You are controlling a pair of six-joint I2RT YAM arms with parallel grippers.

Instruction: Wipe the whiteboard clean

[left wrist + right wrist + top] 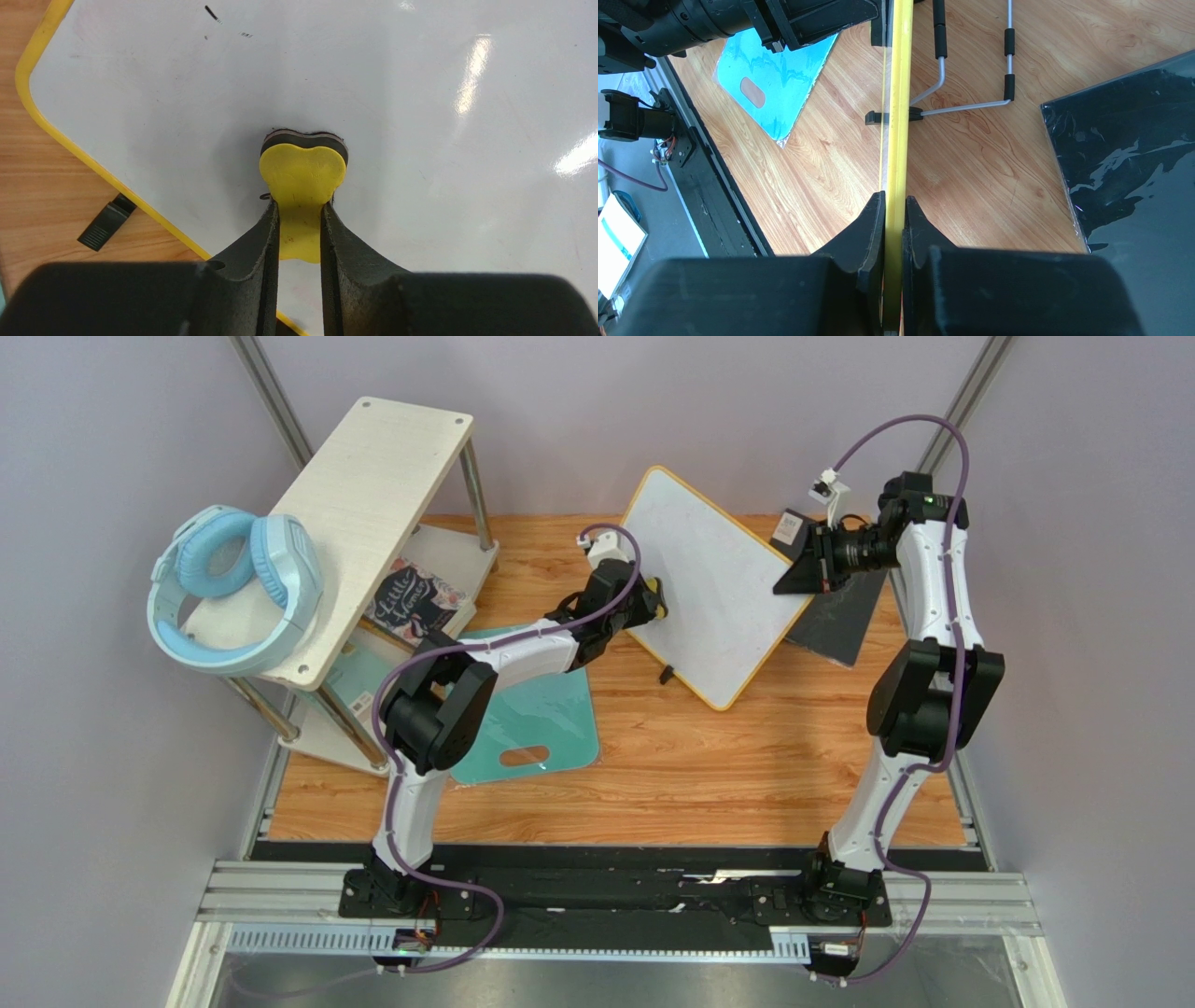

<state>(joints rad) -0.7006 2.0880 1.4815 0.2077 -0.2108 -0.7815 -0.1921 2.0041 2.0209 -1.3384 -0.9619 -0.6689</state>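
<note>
Firstly, well to the left of the whiteboard (709,588), light blue headphones (232,588) lie on a wooden shelf (379,455). Nearer to the whiteboard, on its left side, a teal cutting board (540,735) lies flat; the left arm covers part of it.

The whiteboard itself is on the table (673,770), in the far middle, turned like a diamond. The left gripper (300,208) is over its left part, with the jaws clamped on the stem of a yellow eraser (302,168). The eraser's dark pad meets the white surface, and only a thin rim of the pad shows. In the top view the wrist hides the eraser almost fully. A few tiny black marks (210,12) sit near one corner, too small to read.

At the whiteboard's right edge the right gripper (894,199) has its jaws closed on the yellow frame and hides that corner from above. Whether this side is lifted, I cannot tell. Right of the whiteboard lies a dark grey panel (842,630), partly covered.
</note>
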